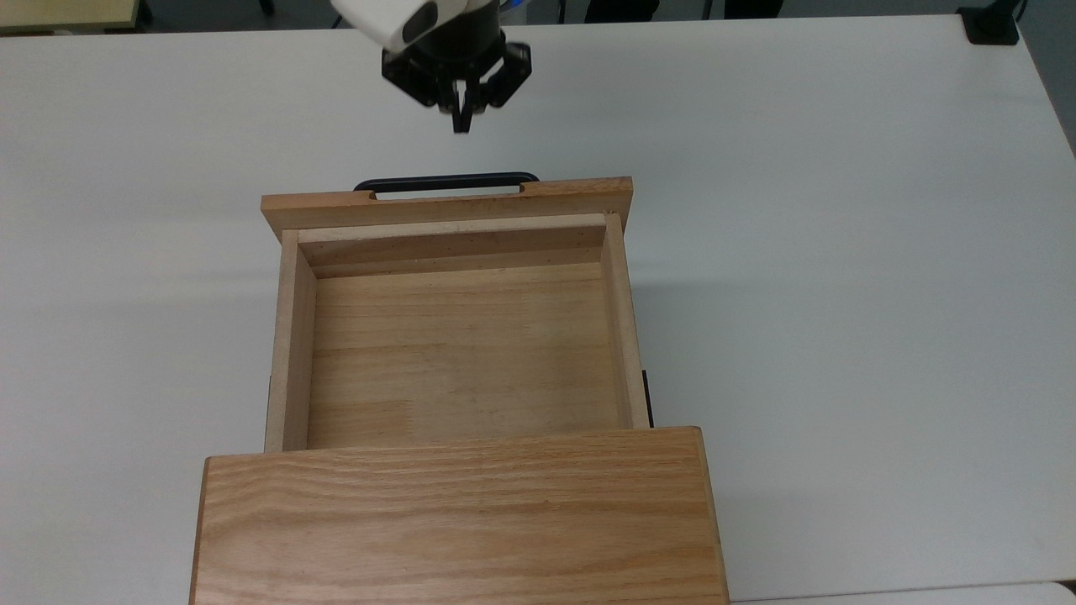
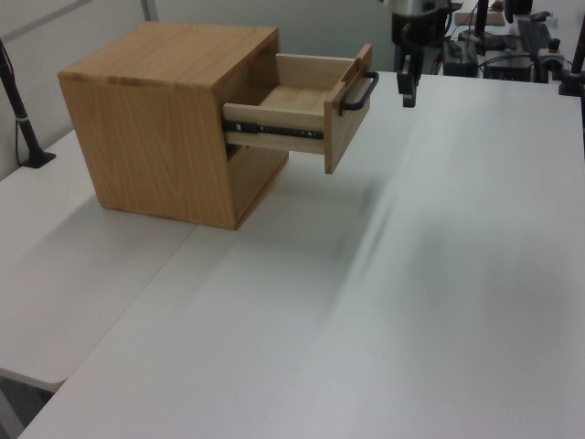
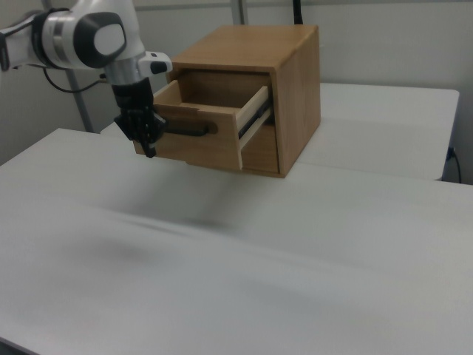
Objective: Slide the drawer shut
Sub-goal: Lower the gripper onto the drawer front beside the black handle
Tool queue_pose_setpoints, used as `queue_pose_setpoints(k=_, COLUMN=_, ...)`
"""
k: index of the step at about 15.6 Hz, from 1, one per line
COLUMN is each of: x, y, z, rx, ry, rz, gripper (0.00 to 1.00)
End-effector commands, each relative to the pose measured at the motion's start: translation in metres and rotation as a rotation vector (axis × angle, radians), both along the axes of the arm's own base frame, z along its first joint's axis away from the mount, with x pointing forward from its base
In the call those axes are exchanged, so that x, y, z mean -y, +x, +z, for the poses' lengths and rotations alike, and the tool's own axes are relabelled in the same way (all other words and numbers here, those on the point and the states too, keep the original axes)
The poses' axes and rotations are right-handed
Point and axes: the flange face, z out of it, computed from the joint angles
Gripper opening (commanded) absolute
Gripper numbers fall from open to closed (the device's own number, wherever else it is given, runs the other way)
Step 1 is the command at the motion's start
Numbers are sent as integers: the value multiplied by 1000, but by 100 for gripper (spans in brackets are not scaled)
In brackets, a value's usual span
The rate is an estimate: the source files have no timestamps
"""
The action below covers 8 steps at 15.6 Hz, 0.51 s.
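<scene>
The light oak drawer (image 1: pixel 454 353) stands pulled far out of its cabinet (image 1: pixel 458 521) and is empty inside. Its wide front panel (image 1: pixel 445 203) carries a black bar handle (image 1: pixel 445 181). My gripper (image 1: pixel 460 124) hangs above the white table, a short way out from the handle's middle, fingers together and holding nothing, not touching the handle. In the left view the gripper (image 2: pixel 406 99) hovers to the right of the handle (image 2: pixel 358 94) at about its height. In the right view the gripper (image 3: pixel 150 150) overlaps the left part of the drawer front (image 3: pixel 196 140).
The cabinet stands on a wide white table (image 1: pixel 841 252). A black clamp (image 1: pixel 992 25) sits at the table's far corner in the top view's upper right. A black pole (image 2: pixel 23 128) stands at the left view's left. Desks with equipment (image 2: pixel 512 46) lie behind the table.
</scene>
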Motion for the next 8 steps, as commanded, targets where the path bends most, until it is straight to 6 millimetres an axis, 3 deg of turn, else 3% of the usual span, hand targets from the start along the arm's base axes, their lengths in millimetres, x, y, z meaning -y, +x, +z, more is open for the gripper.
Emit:
queue_pose_setpoints(k=1, x=2, y=17, z=-12, rx=57, ry=32, rz=-15, gripper=0)
queue_pose_setpoints(k=8, x=-2, y=46, z=-49, rx=107, ry=43, rz=-22, gripper=0)
